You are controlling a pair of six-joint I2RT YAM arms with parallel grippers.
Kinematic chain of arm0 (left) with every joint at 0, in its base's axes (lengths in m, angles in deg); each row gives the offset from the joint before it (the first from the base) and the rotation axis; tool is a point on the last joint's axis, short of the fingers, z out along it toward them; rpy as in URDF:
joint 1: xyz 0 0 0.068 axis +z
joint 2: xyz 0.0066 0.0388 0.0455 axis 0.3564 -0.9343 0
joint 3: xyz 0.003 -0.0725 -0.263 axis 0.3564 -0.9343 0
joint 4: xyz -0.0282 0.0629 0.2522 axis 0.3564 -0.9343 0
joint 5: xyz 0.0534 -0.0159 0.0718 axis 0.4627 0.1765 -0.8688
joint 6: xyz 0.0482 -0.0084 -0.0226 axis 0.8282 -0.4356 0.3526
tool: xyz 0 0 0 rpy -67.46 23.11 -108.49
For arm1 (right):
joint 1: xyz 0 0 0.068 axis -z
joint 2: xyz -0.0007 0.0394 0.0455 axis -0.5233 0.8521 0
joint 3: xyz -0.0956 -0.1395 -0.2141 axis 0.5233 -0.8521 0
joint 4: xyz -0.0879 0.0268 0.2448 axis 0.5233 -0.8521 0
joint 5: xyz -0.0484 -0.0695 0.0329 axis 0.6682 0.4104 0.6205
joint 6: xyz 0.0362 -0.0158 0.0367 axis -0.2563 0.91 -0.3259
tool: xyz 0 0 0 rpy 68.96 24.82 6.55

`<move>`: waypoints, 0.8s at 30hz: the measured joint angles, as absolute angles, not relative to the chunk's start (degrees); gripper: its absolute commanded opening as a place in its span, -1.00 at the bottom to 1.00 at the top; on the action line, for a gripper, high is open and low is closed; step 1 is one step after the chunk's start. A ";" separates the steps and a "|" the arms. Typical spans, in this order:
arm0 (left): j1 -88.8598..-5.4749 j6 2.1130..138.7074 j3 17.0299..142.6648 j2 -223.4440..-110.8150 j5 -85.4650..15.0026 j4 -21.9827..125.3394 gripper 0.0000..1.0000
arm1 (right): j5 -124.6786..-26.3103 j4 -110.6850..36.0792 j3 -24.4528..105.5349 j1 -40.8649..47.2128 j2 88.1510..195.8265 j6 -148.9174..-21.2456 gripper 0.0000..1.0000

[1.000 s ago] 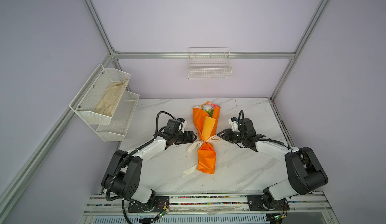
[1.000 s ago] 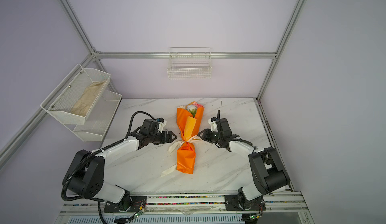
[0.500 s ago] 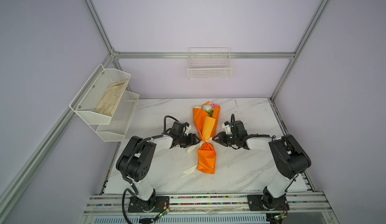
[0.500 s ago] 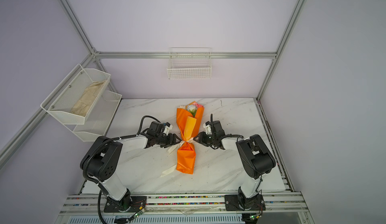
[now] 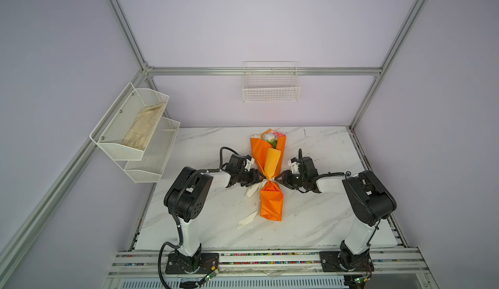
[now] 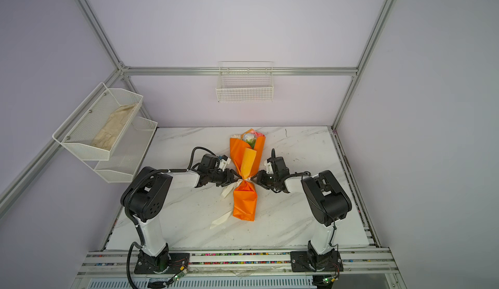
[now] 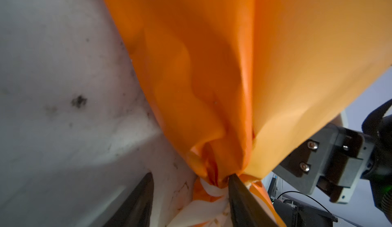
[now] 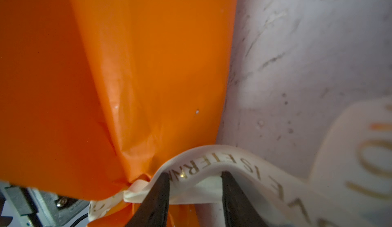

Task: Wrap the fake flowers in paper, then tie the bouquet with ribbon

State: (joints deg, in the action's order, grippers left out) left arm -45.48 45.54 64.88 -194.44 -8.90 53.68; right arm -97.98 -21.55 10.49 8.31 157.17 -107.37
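While both arms crowd its waist, the bouquet of fake flowers (image 5: 270, 163) lies flat mid-table, centre of frame in both top views. The roses (image 5: 270, 136) point at the back wall.

Progress, my read:
- Done: the cream printed ribbon (image 5: 251, 190) is round the orange wrapping paper (image 6: 244, 204) and cinched, so the wrap pinches in like an hourglass.
- Not seen: bow loops. Two tails lie loose on the marble, left of the wrap's lower half, one short by the waist and one trailing toward lower left.
- Left: probably snugging the knot, or a second throw or bow. I can't tell from here if the knot is locked.

Grippers:
- left gripper (image 7: 190, 175): jaws apart, straddling the cinch. One finger (image 7: 239, 196) touches the paper; bare table shows beside the other. Nothing held.
- right gripper (image 8: 195, 174): jaws partly apart, ribbon arching over the tips and filling the gap between them. Can't tell if it's pinched or just lying there.

Surface and room:
- The white marble-look table (image 5: 310, 220) has grey veins and dark specks.
- The walls are lilac, with an aluminium frame.
- A wire basket (image 5: 270, 90) hangs on the back wall, upper centre.
- A two-tier mesh shelf (image 5: 151, 163) sits left of frame, with a beige cloth (image 5: 144, 128) in its top tier.
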 measured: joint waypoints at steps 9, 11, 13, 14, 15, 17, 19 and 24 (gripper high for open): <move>-45.70 48.03 64.71 -186.61 -19.85 45.44 0.88 | -84.27 -29.33 10.40 16.05 140.53 -105.10 0.22; -45.52 50.35 63.96 -179.70 -26.23 42.35 1.00 | -74.79 -31.26 10.40 17.60 132.75 -101.73 0.48; -45.13 52.25 62.26 -172.69 -33.05 40.76 0.99 | -64.95 -31.17 10.36 18.17 127.07 -97.99 0.93; -44.82 53.48 61.19 -169.10 -37.31 40.06 1.00 | -59.05 -30.62 10.25 18.17 125.17 -96.59 0.95; -44.56 54.61 60.12 -166.33 -41.23 39.67 1.00 | -54.13 -29.40 9.88 18.17 124.05 -95.06 0.95; -43.90 57.83 57.30 -161.28 -50.19 39.71 1.00 | -44.38 -25.05 8.17 18.30 124.10 -91.02 0.95; -43.16 62.13 53.39 -158.39 -58.27 42.66 1.00 | -37.93 -19.15 6.03 18.98 127.97 -84.97 0.95; -39.75 74.31 46.24 -159.84 -71.24 49.55 0.99 | -36.23 -11.85 5.90 21.67 145.63 -73.80 0.95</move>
State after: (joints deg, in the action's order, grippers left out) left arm -39.75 74.31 46.24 -159.84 -71.24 49.55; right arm -36.23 -11.85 5.90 21.67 145.63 -73.80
